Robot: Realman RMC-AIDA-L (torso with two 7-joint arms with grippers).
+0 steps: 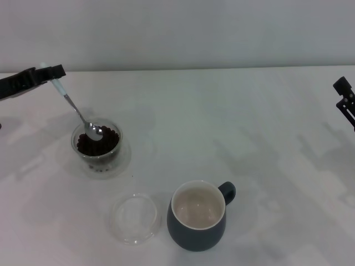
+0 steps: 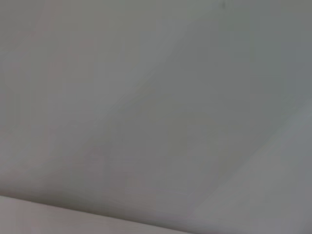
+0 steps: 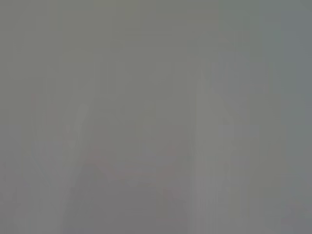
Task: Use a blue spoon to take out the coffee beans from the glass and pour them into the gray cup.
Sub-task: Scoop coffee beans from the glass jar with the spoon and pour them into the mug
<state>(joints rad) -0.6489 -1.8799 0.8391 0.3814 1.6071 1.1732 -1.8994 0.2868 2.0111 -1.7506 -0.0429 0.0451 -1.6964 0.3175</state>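
Coffee beans [image 1: 105, 145] in glass [image 1: 100, 148] w/ blue spoon [image 1: 77, 113]; gray cup [image 1: 197, 223] empty

Glass [image 1: 100, 147]: small, clear, round, upright, filled with dark coffee beans [image 1: 105, 145]. Blue spoon [image 1: 78, 113]: metal bowl resting on the beans inside the glass, thin stem tilted up and away to the left, pale blue handle at top. Gray cup [image 1: 198, 223]: dark blue-gray, cream inside, upright, no beans visible inside, near and right of the glass, handle facing away from it.
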